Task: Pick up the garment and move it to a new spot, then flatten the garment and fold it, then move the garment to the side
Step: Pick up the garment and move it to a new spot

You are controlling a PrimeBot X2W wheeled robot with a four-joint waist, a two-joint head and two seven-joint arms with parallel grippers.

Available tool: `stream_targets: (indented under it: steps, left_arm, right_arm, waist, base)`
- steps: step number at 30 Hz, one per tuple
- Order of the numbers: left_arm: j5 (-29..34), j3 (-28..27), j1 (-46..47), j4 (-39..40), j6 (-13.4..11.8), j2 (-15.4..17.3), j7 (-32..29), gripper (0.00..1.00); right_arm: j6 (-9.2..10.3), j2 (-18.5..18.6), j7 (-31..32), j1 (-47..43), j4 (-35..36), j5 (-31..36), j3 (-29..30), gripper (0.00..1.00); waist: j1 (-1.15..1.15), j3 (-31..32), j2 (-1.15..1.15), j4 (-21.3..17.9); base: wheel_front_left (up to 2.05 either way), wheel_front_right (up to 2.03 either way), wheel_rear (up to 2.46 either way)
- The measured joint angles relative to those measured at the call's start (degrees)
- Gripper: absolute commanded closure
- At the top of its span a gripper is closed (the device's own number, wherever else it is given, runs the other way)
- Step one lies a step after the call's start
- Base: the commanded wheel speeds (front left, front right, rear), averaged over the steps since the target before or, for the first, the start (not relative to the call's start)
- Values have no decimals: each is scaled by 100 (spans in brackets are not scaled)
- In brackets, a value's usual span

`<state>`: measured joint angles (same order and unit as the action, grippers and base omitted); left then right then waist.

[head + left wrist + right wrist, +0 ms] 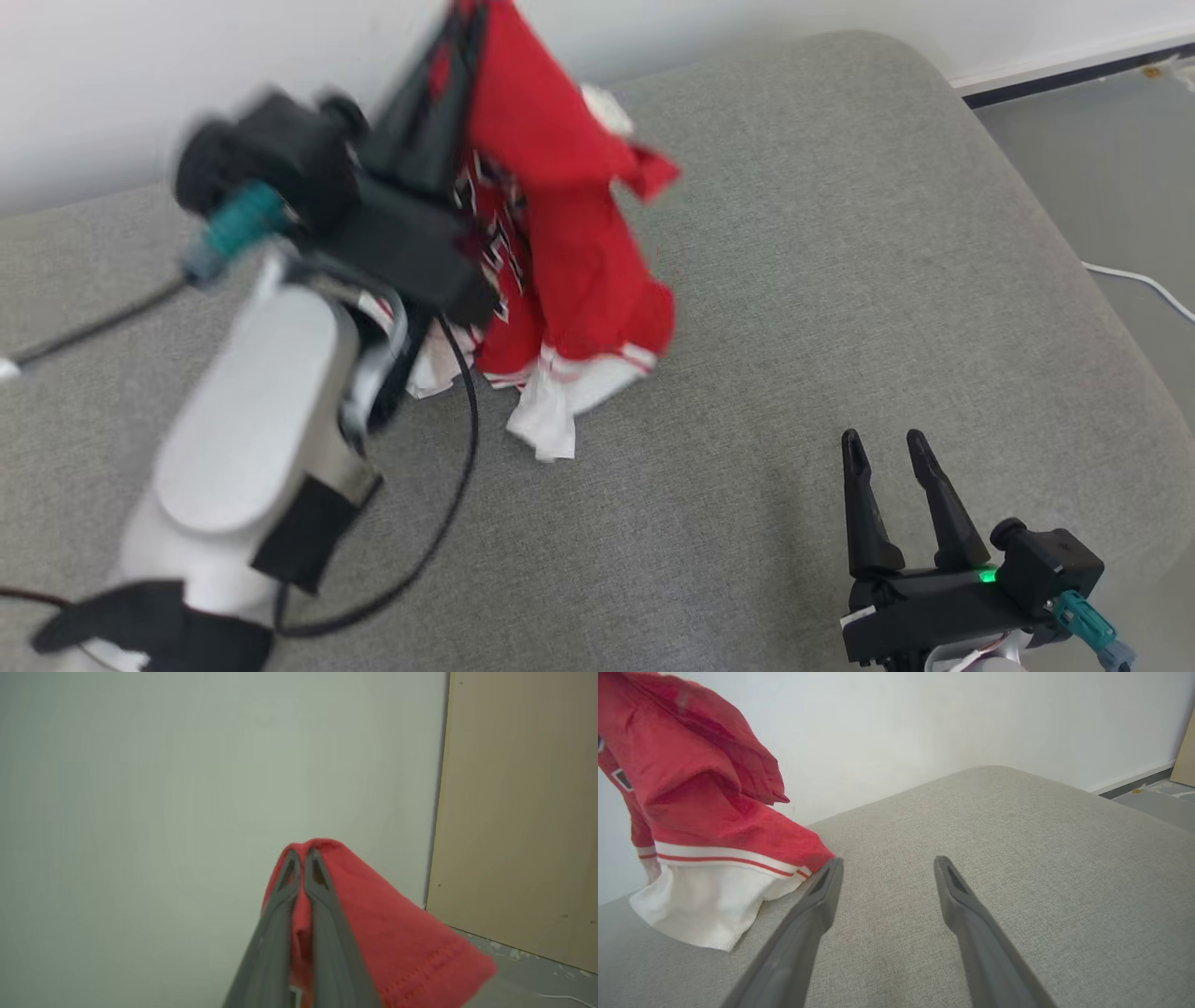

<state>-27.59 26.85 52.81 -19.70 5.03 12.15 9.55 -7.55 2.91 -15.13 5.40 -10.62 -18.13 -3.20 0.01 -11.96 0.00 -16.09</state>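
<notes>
The left gripper (pixel 301 858) pinches the evidently soft, light red-and-white fabric garment (pixel 569 252), drooping at upper centre; the wide-spread right gripper (pixel 883 441) could best take its trailing white hem (pixel 546 425).

The head view looked steeply down on the grey cushion (pixel 794 280). The left wrist view faced a wall (pixel 140 788) past the left gripper (pixel 301 851). The right wrist view skimmed the cushion, sharing with the head view the garment (pixel 705 788) left of the right gripper (pixel 887 863).
</notes>
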Motion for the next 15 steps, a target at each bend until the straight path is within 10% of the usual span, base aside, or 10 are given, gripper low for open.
stream_targets:
  steps: [13, 14, 15]
  left_arm:
    - [-255, 603, -1544, -1636, 138, -394, 358, 100]
    - [-256, 646, -1569, -1708, 154, -427, 407, 34]
    - [-258, 658, -1571, -1720, 158, -468, 447, 0]
  right_arm:
    - [0, 1, 0, 57, 0, 19, -12, 0]
    - [0, -2, 0, 64, -3, 29, -20, 0]
    - [0, -1, 0, 70, -8, 49, -18, 0]
  waist:
    - [0, -101, 0, 208]
    - [0, -101, 0, 230]
    - [0, -97, 0, 252]
  base:
    - [0, 0, 0]
    - [0, 0, 0]
    - [0, 0, 0]
